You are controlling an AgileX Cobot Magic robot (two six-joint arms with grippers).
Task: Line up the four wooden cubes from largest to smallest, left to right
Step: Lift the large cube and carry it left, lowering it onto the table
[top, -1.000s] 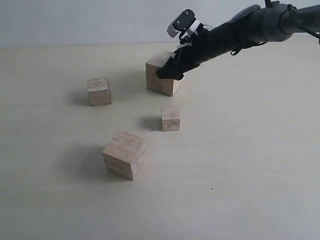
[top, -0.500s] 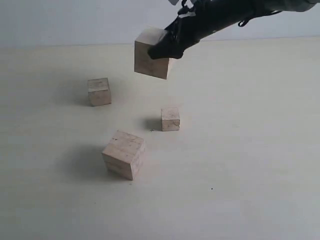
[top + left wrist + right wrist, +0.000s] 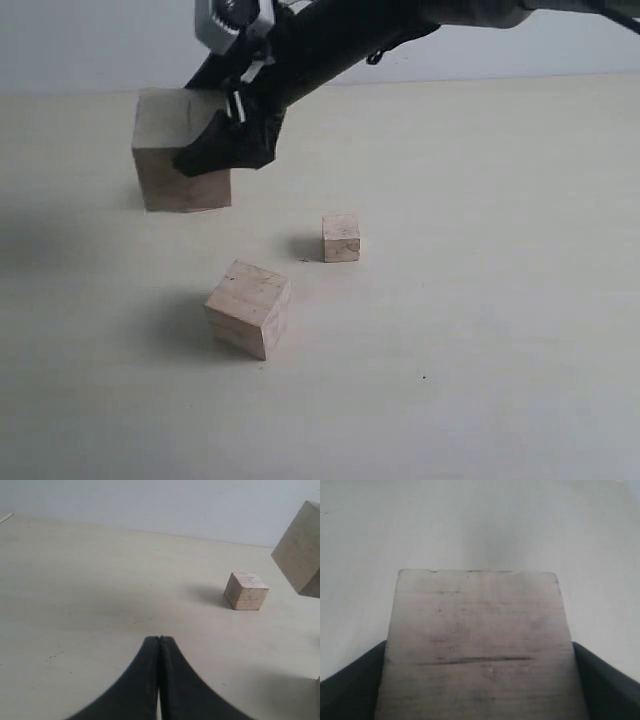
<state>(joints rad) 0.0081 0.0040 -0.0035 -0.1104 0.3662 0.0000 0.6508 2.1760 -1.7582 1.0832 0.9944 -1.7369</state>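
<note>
While the right gripper (image 3: 215, 150) is clamped on the largest cube (image 3: 160, 150), seemingly lifted at upper left, a mid-sized cube (image 3: 248, 308) and the smallest cube (image 3: 341, 238) lie toward lower right. The left gripper (image 3: 159, 680) is pressed together, empty.

cube clamped in the right gripper

a pale wooden cube (image 3: 475, 625) filled the middle of the view, with one dark streak across its grained face. the right gripper (image 3: 479, 650) held it, its dark fingers (image 3: 350, 685) pressed against two opposite sides. beyond it lay the plain light table (image 3: 470, 520).
</note>
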